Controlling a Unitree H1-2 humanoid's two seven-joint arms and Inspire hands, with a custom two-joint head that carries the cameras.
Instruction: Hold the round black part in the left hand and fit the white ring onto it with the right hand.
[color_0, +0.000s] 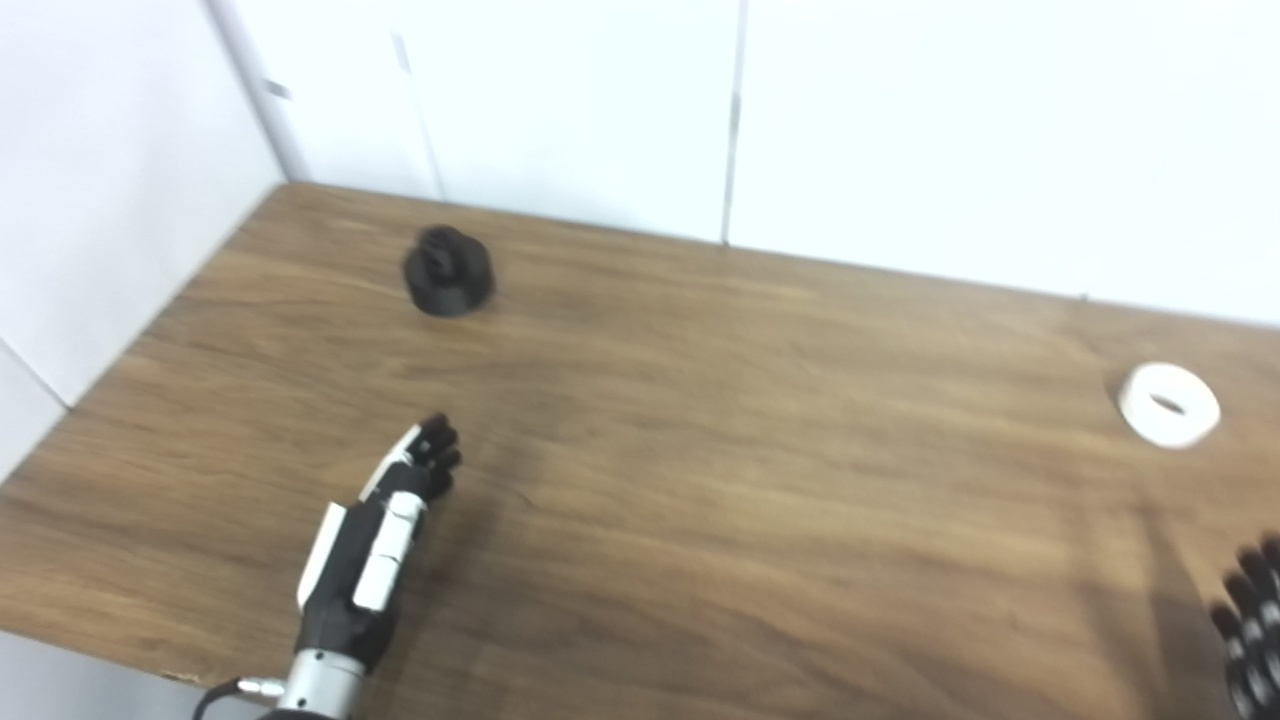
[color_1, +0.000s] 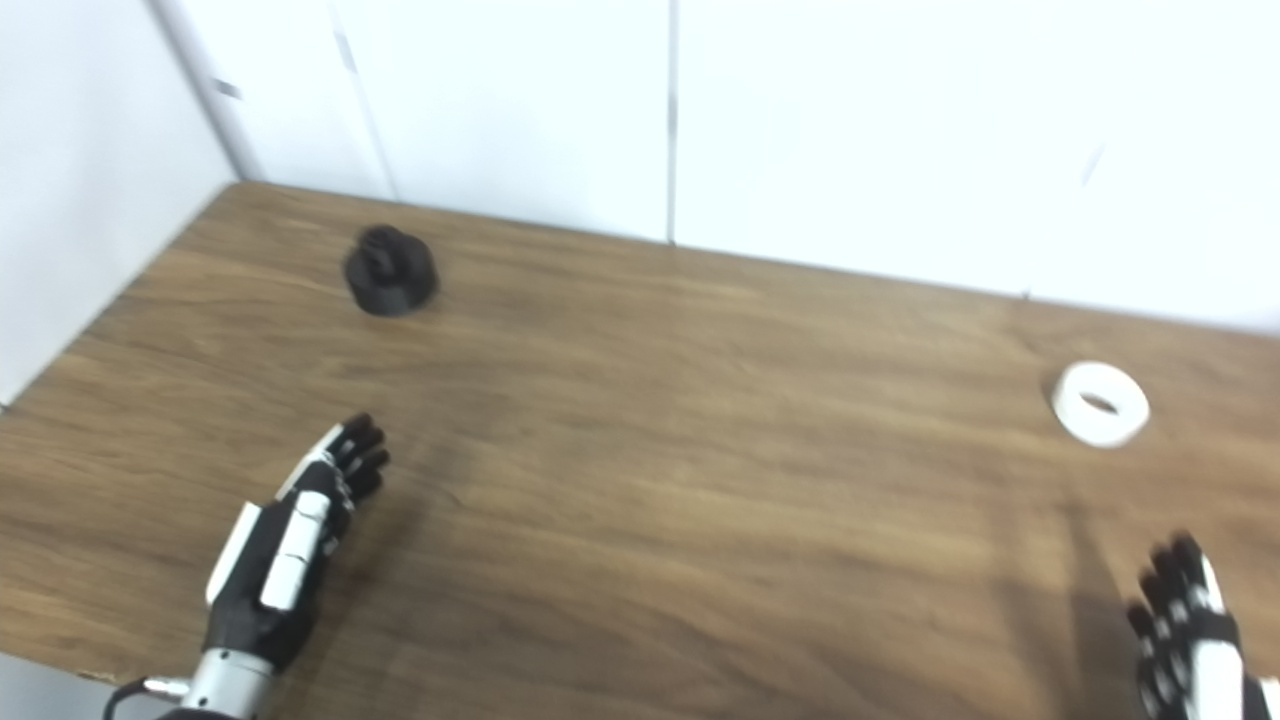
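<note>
Black part sat upright on the bench, far left, close to the back wall, untouched. Round body, smaller knob on top; detail blurred. White ring lay flat on the far right of the bench, well apart from the black part, hole facing up.

Left hand hovered low over the near left of the bench, fingers stretched forward and held together, gripping nothing, pointed roughly toward the black part but well short of it. Right hand was at the bottom right corner, partly cut off, fingers spread and empty, nearer to the ring than to anything else yet not touching it.

Progress: basically nothing done. Neither piece was picked up, nothing fitted. Left to do, by my read: left hand reaches and grips the black part, right hand takes the ring, both come to the middle, ring goes over the part. Flat ring on a smooth top might be awkward to pinch.

Bench was brown wood grain, bare apart from the two pieces. White panel walls behind and on the left, with thin vertical seams. Both views were a bit motion-blurred.
</note>
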